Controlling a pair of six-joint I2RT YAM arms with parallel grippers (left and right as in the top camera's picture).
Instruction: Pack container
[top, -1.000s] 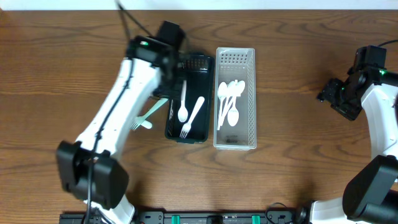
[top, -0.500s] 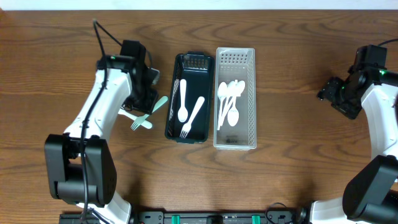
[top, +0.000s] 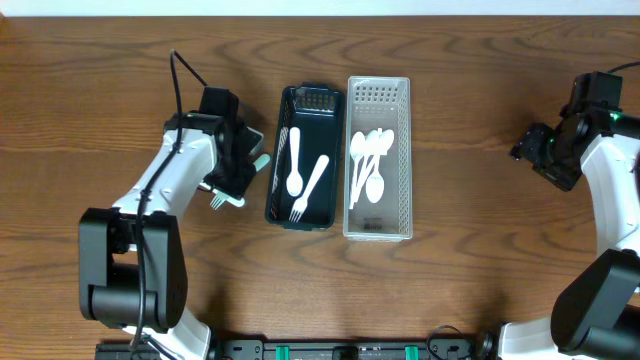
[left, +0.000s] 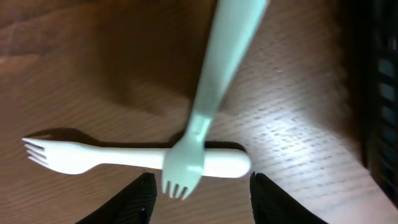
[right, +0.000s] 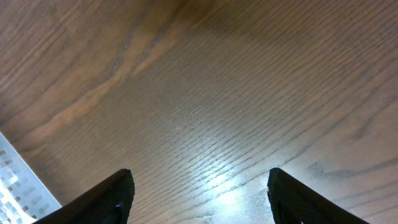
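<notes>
Beside the left wall of the black tray (top: 303, 225), on the bare table (top: 470, 100), two loose pieces are lying crossed. A white fork (left: 124, 158) is lying flat, and a pale green fork (left: 217, 74) is resting over its handle, with its tines toward the wrist camera. The tray is already holding two white utensils (top: 300, 180). The clear bin (top: 378, 233) next to it is holding spoons (top: 368, 165).

Handling, as we are judging it:
- Both forks are looking like thin moulded plastic, so very light, fairly stiff along the handle and slick on the faces.
- Such pieces are likely to skate or flip under a careless pinch.
- We are favouring a hold across the narrow handle of the green fork, just above the crossing, since it is lying on top.
- Squeezing at the crossing itself is risking dragging the white fork along too.

Pose:
- The left gripper (left: 200, 190) is hanging low over the crossing and pointing down. Its jaws are spread apart and gripping nothing, one finger on each side of the green tines.
- In the overhead view the left arm is reaching in from the left, its wrist close to the tray.
- The right gripper (right: 199, 199) is sitting well apart at the far right over bare wood, its jaws wide and empty.
</notes>
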